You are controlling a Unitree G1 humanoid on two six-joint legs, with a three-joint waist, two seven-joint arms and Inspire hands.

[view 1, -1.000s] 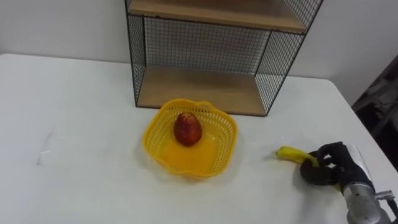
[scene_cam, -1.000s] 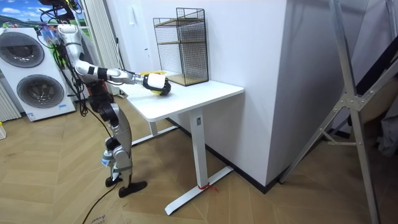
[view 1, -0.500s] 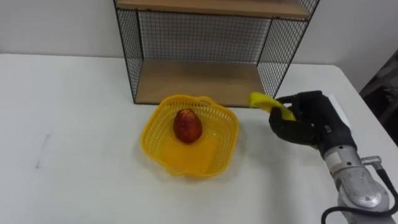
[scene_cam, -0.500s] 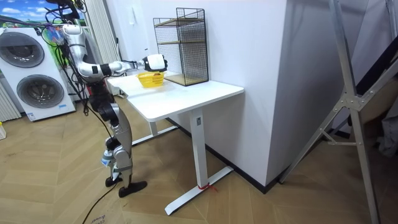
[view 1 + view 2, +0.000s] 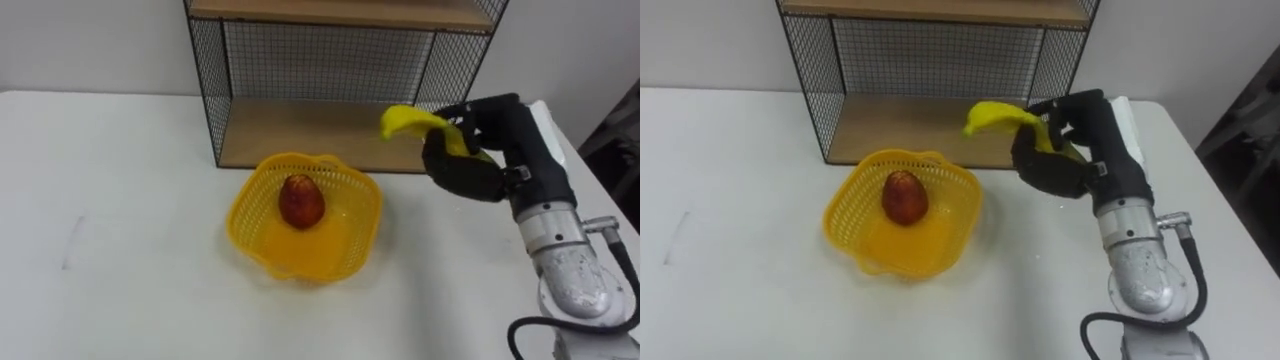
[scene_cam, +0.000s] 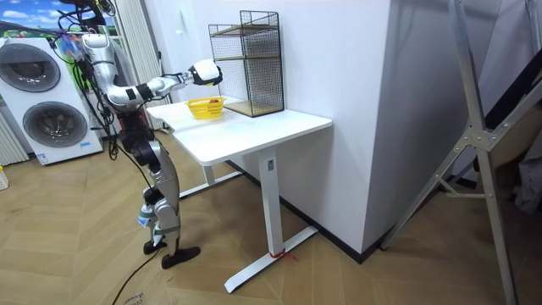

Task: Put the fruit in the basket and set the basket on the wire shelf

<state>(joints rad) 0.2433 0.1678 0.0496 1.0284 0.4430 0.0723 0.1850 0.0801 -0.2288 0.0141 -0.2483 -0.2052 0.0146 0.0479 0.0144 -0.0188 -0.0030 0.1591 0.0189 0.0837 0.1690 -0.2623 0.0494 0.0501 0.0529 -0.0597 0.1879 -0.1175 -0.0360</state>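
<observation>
A yellow plastic basket (image 5: 340,245) (image 5: 865,245) (image 6: 206,108) sits on the white table (image 5: 130,170) in front of the wire shelf (image 5: 330,140) (image 5: 930,135) (image 6: 247,63). A red fruit (image 5: 301,204) (image 5: 904,197) lies inside it. My right hand (image 5: 480,150) (image 5: 1070,150) (image 6: 206,74) is shut on a yellow banana (image 5: 410,122) (image 5: 995,117), held in the air to the right of the basket and above its level, in front of the shelf's lower board.
The wire shelf has wooden boards and mesh sides, and stands at the table's back edge against the wall. In the room view I stand at the table's end, with washing machines (image 6: 38,97) behind me.
My right hand has lifted the banana off the table at the front right and carried it up and leftward toward the basket. The camera shifted slightly.
</observation>
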